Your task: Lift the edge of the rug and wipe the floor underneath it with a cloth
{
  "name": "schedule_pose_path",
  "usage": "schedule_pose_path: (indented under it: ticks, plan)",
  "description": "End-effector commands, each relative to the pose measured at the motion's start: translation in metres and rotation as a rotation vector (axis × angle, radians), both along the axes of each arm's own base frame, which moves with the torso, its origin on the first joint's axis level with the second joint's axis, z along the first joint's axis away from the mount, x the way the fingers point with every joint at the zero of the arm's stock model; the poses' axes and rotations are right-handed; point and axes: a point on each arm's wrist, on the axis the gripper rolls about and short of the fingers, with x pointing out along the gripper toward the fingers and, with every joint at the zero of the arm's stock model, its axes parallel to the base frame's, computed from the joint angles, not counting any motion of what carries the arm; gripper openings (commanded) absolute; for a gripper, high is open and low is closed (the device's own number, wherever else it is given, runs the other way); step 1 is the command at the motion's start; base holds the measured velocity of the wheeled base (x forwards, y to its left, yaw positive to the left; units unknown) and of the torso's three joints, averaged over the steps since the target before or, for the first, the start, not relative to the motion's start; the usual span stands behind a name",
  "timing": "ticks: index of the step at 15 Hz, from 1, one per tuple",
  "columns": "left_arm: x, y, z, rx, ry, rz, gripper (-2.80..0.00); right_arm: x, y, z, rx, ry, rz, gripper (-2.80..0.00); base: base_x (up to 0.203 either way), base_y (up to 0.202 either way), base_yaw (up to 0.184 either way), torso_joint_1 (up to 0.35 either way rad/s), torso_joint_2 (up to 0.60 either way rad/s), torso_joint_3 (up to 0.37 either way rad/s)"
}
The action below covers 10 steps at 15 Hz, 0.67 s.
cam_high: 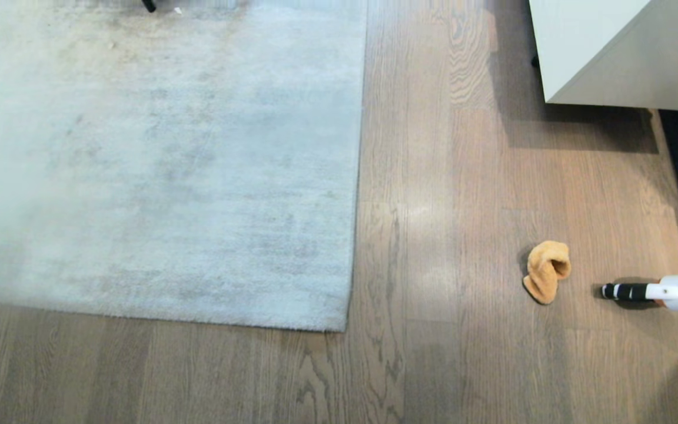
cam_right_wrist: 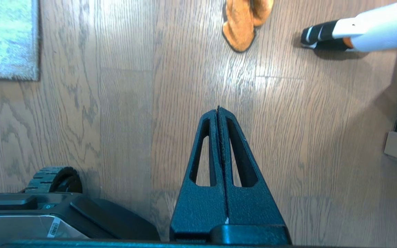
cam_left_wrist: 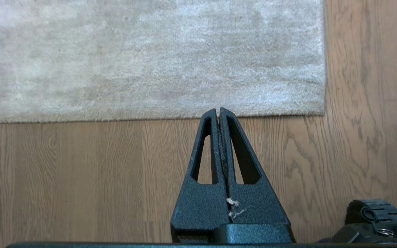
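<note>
The right gripper (cam_right_wrist: 218, 109) is closed and empty above the floor (cam_right_wrist: 122, 113); the cloth (cam_right_wrist: 243, 24) lies apart from it, beside a white stick vacuum (cam_right_wrist: 364, 29). The left gripper (cam_left_wrist: 218, 111), also closed on nothing, hangs near the rug (cam_left_wrist: 150, 58) edge. Only the head view shows a white cabinet (cam_high: 621, 53).

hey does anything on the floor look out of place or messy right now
The cloth lies crumpled on the bare floor, apart from the rug, beside a white tool. The rug looks smudged but lies flat.
</note>
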Motion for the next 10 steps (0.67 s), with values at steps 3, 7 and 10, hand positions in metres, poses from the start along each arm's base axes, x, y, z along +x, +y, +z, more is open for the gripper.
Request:
schedule_pose_path:
  ticks: [3,7,10]
  plan:
    - [0.0,0.0,0.0,-0.002,0.0,0.0,-2.8,0.0002,0.0,0.0001,0.0,0.001,0.0,-2.8,0.0,0.0,0.0,0.0,0.0,0.204]
    - [0.0,0.0,0.0,-0.005,0.0,0.0,-2.8,0.0002,0.0,0.0001,0.0,0.001,0.0,-2.8,0.0,0.0,0.0,0.003,0.0,0.202]
    - [0.0001,0.0001,-0.0004,-0.007,0.002,0.002,-2.8,0.0002,0.0,0.0001,0.0,0.001,0.0,-2.8,0.0,0.0,0.0,0.0,0.0,0.201]
